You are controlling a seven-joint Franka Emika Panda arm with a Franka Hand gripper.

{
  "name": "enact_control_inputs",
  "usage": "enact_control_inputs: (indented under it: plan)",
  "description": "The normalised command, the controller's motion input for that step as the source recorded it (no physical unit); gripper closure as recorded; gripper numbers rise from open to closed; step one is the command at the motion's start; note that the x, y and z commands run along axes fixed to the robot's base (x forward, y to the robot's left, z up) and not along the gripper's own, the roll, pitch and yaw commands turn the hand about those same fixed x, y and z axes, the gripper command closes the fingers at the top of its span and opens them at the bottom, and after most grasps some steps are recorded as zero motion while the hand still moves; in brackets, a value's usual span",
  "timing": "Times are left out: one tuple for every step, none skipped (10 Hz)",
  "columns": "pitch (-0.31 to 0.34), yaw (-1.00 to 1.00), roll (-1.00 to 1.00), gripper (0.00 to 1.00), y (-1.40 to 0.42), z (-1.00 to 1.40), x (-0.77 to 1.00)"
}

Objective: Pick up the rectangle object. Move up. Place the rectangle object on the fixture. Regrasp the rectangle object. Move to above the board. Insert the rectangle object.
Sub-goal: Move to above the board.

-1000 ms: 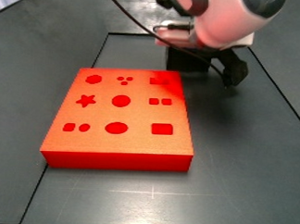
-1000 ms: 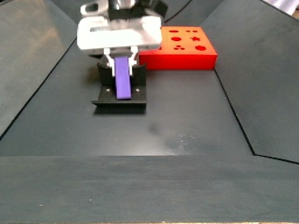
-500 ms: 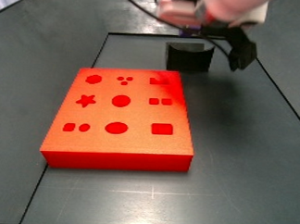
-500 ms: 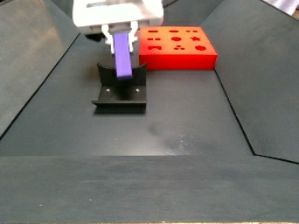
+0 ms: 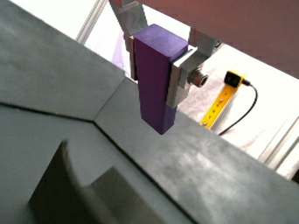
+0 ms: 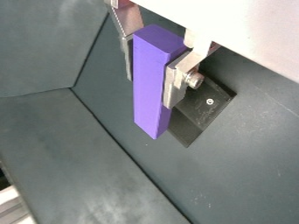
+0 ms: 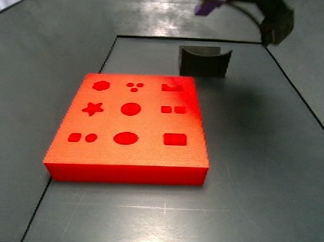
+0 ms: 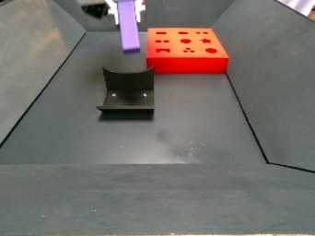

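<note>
Dark grey table [image 8: 185,129] with raised sloping side panels; yellow strip [image 5: 218,107] and black cable [image 5: 237,115] beyond its edge.

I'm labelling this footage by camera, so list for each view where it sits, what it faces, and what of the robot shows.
Wrist view: on the arm, looking along the hand shut on the purple rectangle object.
Wrist view: same, with the fixture below.
Side view: faces the board first, the fixture behind; the hand at the top edge.
Side view: faces the fixture, the board beyond; the block hangs above.
All four show the block.
</note>
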Motion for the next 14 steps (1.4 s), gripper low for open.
enact_control_inputs:
  plan:
    - [-0.019, 0.04, -0.04, 1.00, -0.05, 1.00, -0.05]
    - [-0.022, 0.02, -0.04, 1.00, -0.05, 1.00, -0.05]
    - [-0.017, 0.01, -0.04, 1.00, -0.05, 1.00, -0.06]
    - [-0.009, -0.01, -0.05, 1.00, -0.04, 1.00, -0.06]
    - [0.004, -0.02, -0.05, 1.00, -0.03, 1.00, -0.06]
    - [0.016, -0.02, -0.06, 1.00, -0.03, 1.00, -0.06]
    - [0.029, -0.02, -0.06, 1.00, -0.02, 1.00, -0.07]
    - [0.045, -0.02, -0.06, 1.00, -0.02, 0.80, -0.06]
    - [0.051, -0.01, -0.06, 1.00, -0.01, 0.69, -0.05]
    - [0.072, 0.00, -0.06, 1.00, -0.01, 0.45, -0.03]
    - [0.091, 0.01, -0.06, 1.00, -0.01, 0.28, -0.02]
    - [-0.062, -0.08, -1.00, 1.00, -1.00, 0.12, -0.44]
    - [-0.064, -0.07, -1.00, 1.00, -1.00, 0.09, -0.44]
    - [-0.079, -0.07, -1.00, 1.00, -1.00, 0.11, -0.46]
